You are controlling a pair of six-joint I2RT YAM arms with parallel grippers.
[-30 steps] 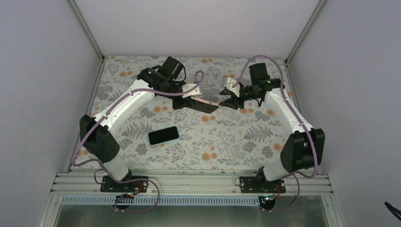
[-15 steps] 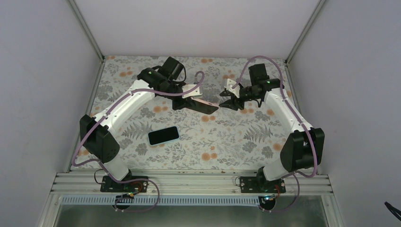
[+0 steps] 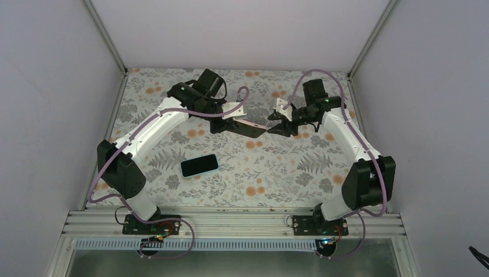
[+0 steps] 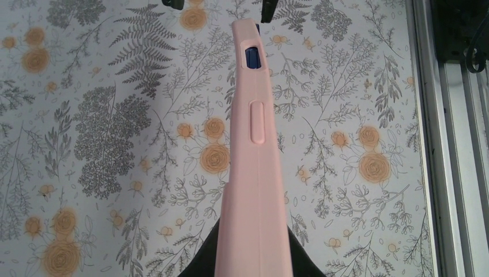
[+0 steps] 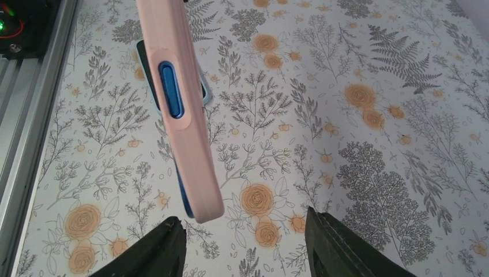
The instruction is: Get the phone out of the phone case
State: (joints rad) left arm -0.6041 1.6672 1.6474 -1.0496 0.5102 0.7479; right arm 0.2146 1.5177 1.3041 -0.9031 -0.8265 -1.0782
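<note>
We log: left gripper (image 3: 229,121) clenched on pink phone case (image 4: 254,173), held edge-up above the table (image 3: 277,173) | blue phone (image 5: 172,89) visible through the case cutouts, seated inside | right gripper (image 5: 245,242) spread wide, just beside the case's free end.

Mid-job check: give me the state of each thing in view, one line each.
pink phone case: held above the table, phone inside.
blue phone: seated in the case, showing through its cutouts.
left gripper: shut on one end of the case.
right gripper: jaws open beside the case's free end, not gripping.
second phone: lying flat on the table, untouched.
</note>
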